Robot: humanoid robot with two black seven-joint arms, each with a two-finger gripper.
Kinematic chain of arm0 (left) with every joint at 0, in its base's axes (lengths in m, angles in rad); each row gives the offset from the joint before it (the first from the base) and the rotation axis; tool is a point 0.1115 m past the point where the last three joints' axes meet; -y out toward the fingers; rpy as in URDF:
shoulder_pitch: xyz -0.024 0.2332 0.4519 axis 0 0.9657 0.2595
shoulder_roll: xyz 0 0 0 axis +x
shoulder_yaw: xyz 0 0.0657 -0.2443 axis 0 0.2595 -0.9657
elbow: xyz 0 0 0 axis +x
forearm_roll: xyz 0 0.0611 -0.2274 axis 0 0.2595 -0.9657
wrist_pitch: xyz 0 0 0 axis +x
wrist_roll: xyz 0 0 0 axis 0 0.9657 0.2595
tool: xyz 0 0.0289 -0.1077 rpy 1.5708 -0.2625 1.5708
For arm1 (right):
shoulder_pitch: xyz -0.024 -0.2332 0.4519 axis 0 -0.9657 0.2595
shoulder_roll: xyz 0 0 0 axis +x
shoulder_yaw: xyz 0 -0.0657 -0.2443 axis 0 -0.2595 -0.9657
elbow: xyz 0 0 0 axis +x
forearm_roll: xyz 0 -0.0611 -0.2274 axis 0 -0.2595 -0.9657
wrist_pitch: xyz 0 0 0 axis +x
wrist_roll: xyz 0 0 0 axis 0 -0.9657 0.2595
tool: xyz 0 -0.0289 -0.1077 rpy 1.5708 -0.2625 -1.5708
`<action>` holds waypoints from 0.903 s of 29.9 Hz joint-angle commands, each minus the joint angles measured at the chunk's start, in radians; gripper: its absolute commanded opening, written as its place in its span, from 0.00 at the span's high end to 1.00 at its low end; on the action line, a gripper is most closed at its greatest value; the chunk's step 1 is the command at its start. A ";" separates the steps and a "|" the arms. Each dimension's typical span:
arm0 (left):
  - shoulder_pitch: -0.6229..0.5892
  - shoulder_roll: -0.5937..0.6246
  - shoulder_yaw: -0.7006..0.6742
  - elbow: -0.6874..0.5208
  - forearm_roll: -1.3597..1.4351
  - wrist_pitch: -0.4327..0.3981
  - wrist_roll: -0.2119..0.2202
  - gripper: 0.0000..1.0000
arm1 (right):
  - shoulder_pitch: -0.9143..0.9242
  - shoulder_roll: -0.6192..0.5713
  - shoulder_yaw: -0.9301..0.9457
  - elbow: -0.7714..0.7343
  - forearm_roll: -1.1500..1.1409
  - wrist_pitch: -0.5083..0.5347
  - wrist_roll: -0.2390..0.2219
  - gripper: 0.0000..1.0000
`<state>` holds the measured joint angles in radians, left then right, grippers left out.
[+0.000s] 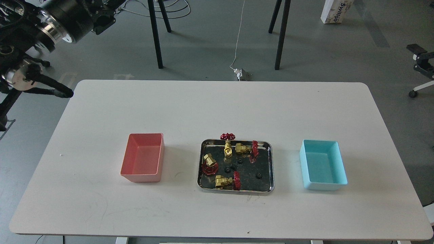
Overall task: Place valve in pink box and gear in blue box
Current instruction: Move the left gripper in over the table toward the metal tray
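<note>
left end effector [62, 92] off table's far-left corner, state can't tell; right out of view | valves [224, 181] and gears [234, 166] crowded in steel tray [237, 190] mid-table, pink box [142, 158] left, blue box [323, 165] right, both empty | risk: tiny gear slips on shiny tray, or fingers snag a neighbouring valve
</note>
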<state>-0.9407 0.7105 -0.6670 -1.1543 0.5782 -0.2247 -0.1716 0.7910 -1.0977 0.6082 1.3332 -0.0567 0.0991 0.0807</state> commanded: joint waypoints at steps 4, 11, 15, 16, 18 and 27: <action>-0.001 -0.023 -0.012 0.002 0.064 0.004 -0.136 0.00 | 0.002 0.009 0.004 -0.005 0.000 0.007 -0.001 0.00; 0.003 -0.031 -0.079 0.102 -0.008 -0.154 -0.290 0.00 | 0.034 0.019 0.004 -0.003 0.000 -0.007 0.007 0.00; 0.025 -0.029 -0.056 0.038 0.089 -0.148 -0.317 0.00 | 0.068 0.015 -0.001 -0.005 0.000 -0.005 0.004 0.00; 0.025 -0.025 -0.049 0.006 0.177 -0.115 -0.317 0.00 | 0.079 0.013 -0.002 -0.005 0.000 -0.007 0.002 0.00; 0.029 0.001 -0.043 -0.074 0.422 0.011 -0.317 0.00 | 0.105 0.010 -0.007 -0.006 -0.002 -0.009 -0.001 0.01; 0.095 0.066 0.130 -0.364 1.424 0.407 -0.132 0.00 | 0.175 0.007 -0.016 -0.034 -0.014 -0.009 -0.010 0.01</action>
<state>-0.8592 0.7626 -0.6032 -1.4711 1.6642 0.0965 -0.3493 0.9435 -1.0933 0.5943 1.3105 -0.0695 0.0905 0.0722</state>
